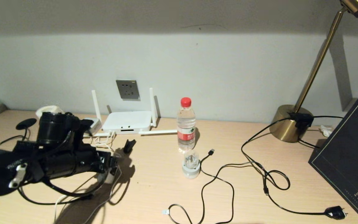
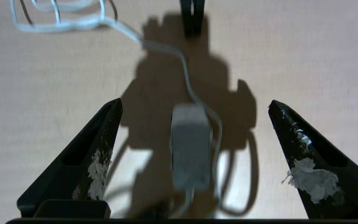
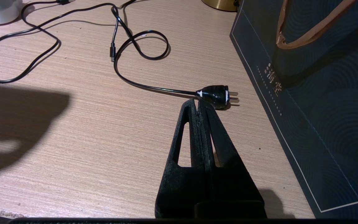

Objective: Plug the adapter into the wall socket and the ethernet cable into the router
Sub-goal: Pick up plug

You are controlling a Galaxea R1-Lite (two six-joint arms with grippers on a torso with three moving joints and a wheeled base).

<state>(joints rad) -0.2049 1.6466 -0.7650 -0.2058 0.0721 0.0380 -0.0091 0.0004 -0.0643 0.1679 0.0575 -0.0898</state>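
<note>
1. Left gripper [image 2: 194,104]: fingers spread wide, nothing held. It sits low over the desk [image 1: 154,186] at the left, in front of the router. The adapter [image 2: 190,149] lies flat on the desk between the two fingers, touching neither.
2. Step in hand, as I read it: grab the adapter. Stay centred over the body, come straight down, close on the two long side walls. Keep the white cord [image 2: 163,49] out of the pinch; it loops off one end of the adapter and back along one side.
3. After the grasp the prong face has to point at the wall socket [image 1: 127,89], which sits on the wall just above the router [image 1: 126,121]. Antennas stand either side, so the approach path is narrow.
4. Ethernet cable: I can't single it out. The black cable [image 1: 225,174] on the middle of the desk could be USB or ethernet.
5. Right gripper [image 3: 199,104]: fingers pressed together, empty, parked over the right side of the desk near the lamp cord's plug [image 3: 218,95]. It is out of the head view.
6. Hard to make out:
   - From the head, the left arm covers the adapter almost entirely.
   - Adapter prongs aren't visible, so its orientation is unknown.
   - Router ports show only as a dark strip.
   - One antenna lies flat on the desk; a fourth isn't clear.
</note>
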